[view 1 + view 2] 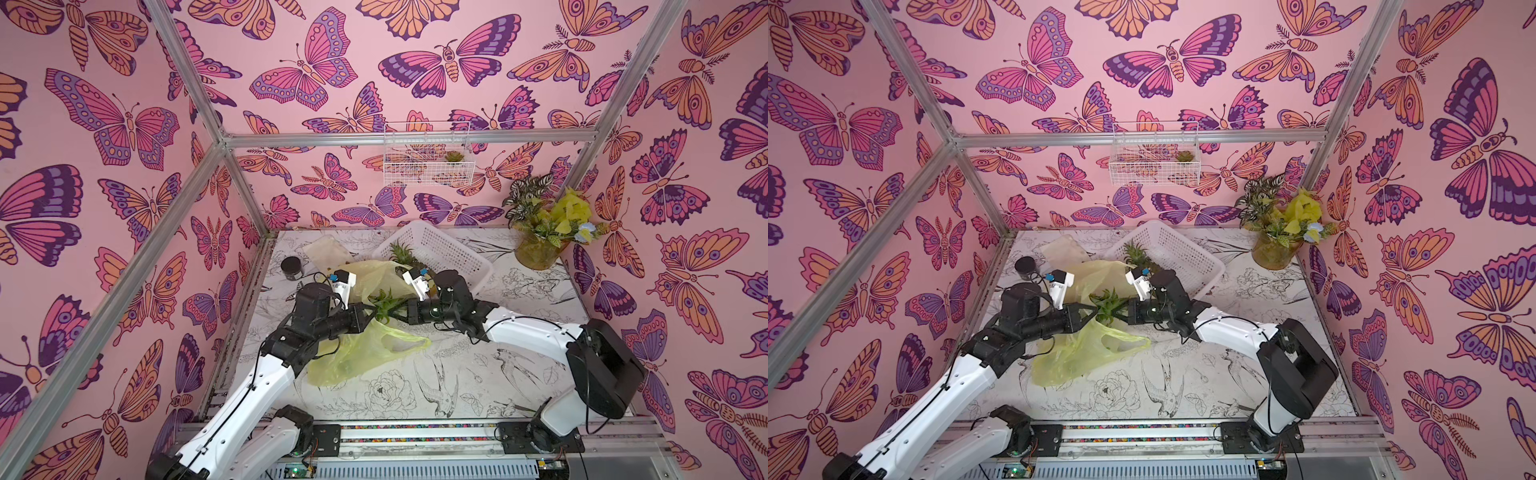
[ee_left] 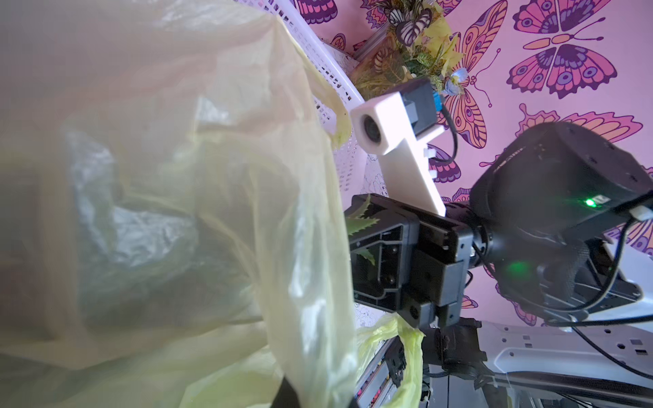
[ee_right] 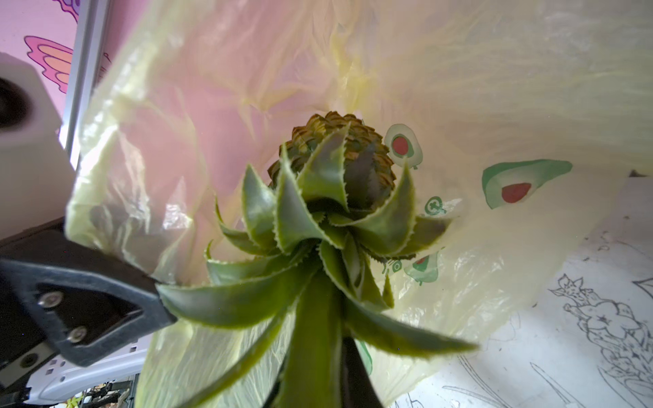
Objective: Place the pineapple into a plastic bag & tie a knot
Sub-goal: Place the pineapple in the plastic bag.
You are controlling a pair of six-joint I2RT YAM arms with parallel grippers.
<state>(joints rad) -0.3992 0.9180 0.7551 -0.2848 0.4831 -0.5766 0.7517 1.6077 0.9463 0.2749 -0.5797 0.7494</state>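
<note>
Yellow-green bag (image 1: 365,353) rim could slip from the closed left hand (image 1: 368,317) if the right hand (image 1: 404,311), at 3 o'clock gripping pineapple (image 3: 339,155) leaves, pushes hard.

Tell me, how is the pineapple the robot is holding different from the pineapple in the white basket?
The held pineapple is pinched by its leaves in the right gripper; the basket pineapple is touched by no gripper. The held pineapple points fruit-first into the plastic bag; the basket pineapple lies in the white basket, outside the bag. Both have spiky green leaf tops.
</note>
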